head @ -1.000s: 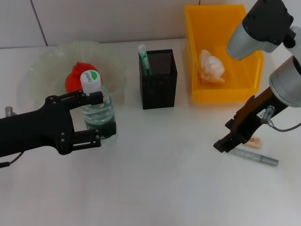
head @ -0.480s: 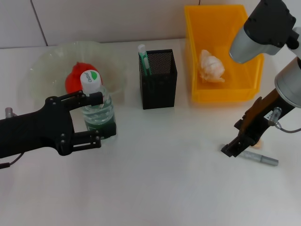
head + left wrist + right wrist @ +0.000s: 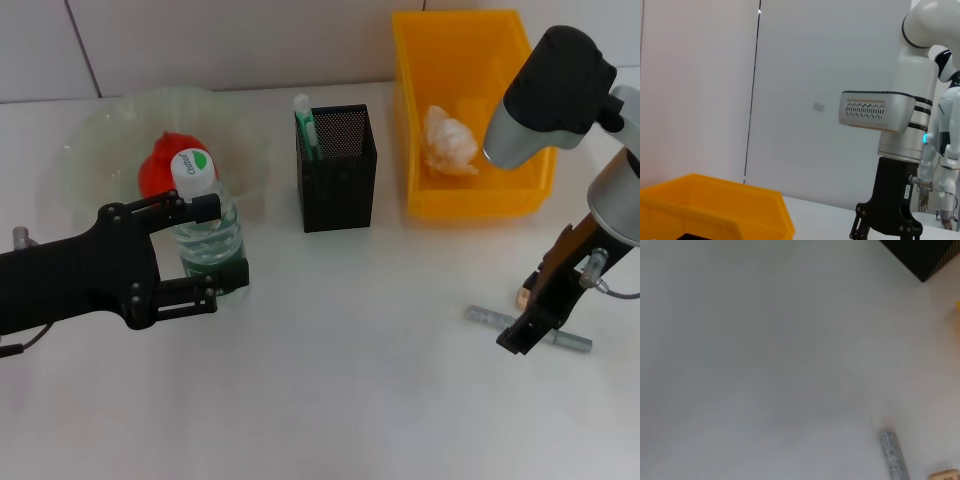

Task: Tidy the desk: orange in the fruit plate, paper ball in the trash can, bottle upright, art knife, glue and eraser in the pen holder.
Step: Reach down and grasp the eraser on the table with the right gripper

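The clear bottle (image 3: pixel 207 228) with a white cap stands upright in front of the fruit plate (image 3: pixel 90 140), and my left gripper (image 3: pixel 208 252) is shut on it from the side. The orange (image 3: pixel 157 166) lies in the plate. A paper ball (image 3: pixel 449 140) sits in the yellow bin (image 3: pixel 520 200). A green-and-white glue stick (image 3: pixel 304 122) stands in the black mesh pen holder (image 3: pixel 338 170). The silver art knife (image 3: pixel 486 317) (image 3: pixel 893 456) lies on the table at the right, and my right gripper (image 3: pixel 524 336) is low over its middle. Behind that arm, the tan eraser (image 3: pixel 522 296) (image 3: pixel 944 474) peeks out.
The desk top is white, with a tiled wall behind it. The pen holder stands between plate and bin, and its corner (image 3: pixel 926 255) shows in the right wrist view. The left wrist view shows the bin's rim (image 3: pixel 715 192) and the right arm (image 3: pixel 892 165) beyond.
My right gripper has moved right and toward the front edge, from the art knife's left end to over its middle, uncovering that end. The left gripper and bottle have not moved.
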`<state>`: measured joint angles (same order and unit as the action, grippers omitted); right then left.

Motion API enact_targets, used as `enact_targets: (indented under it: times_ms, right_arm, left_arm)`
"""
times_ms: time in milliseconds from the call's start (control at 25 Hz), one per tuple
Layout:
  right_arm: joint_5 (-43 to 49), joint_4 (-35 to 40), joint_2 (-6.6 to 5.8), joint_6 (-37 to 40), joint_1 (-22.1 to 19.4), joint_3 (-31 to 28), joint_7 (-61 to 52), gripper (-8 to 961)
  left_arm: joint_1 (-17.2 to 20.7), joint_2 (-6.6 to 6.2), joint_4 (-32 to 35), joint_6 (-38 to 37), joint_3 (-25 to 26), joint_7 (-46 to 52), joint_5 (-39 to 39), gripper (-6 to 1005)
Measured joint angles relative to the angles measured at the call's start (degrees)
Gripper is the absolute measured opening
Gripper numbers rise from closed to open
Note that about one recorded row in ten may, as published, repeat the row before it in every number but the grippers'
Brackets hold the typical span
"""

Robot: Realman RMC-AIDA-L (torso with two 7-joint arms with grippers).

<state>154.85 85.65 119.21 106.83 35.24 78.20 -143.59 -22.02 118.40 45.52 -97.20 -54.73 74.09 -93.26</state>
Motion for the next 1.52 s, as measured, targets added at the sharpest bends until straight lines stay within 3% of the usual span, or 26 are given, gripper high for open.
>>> enact_targets:
  times_ms: [920, 1520]
  right_arm:
    - [2.52, -2.21, -0.14, -1.15, -0.46, 0.38, 8.44, 797]
    - [6.60, -6.56, -0.11, -6.44, -0.53, 2.14, 14.65, 798]
  left_arm:
    - [0.05, 0.16, -0.94, 0.23, -0.02, -1.14, 0.10, 806]
    - [-0.31, 0.16, -1.49, 0.15, -0.09, -0.95, 0.14, 806]
